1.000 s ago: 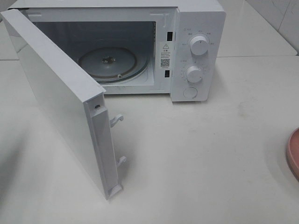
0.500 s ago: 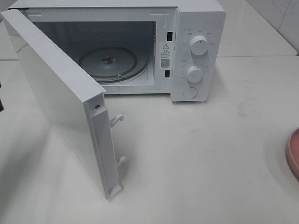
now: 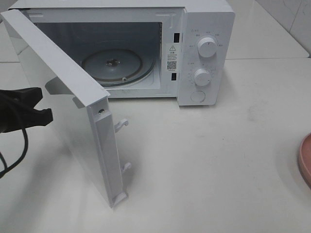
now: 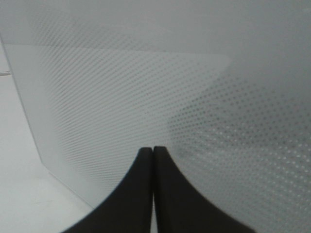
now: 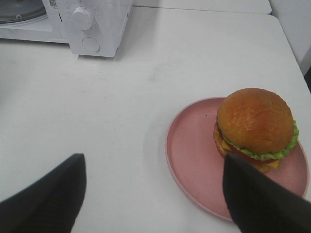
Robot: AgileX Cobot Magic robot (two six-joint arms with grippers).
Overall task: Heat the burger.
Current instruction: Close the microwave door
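Observation:
The burger [image 5: 255, 124], with a golden-brown bun and a green lettuce edge, sits on a round pink plate [image 5: 189, 150] in the right wrist view. My right gripper [image 5: 153, 194] hangs open over the table just short of the plate, and nothing is between its fingers [image 5: 48, 199]. In the exterior view only the plate's rim [image 3: 306, 160] shows at the right edge; the burger is out of that view. The white microwave [image 3: 204, 53] stands at the back with its door [image 3: 63, 111] swung wide open and its glass turntable [image 3: 114, 65] bare. My left gripper [image 3: 43, 104] [image 4: 153, 149] is shut, close to the door's outer face.
The door juts out toward the front right and its latch hooks [image 3: 121, 125] stick out from its edge. The microwave's two knobs [image 3: 207, 47] and a round button [image 3: 198, 96] face forward. White table [image 3: 209, 170] lies between microwave and plate.
My left gripper has come into the exterior view from the left edge and moved right toward the outside of the open door. The door, plate and right gripper have not moved.

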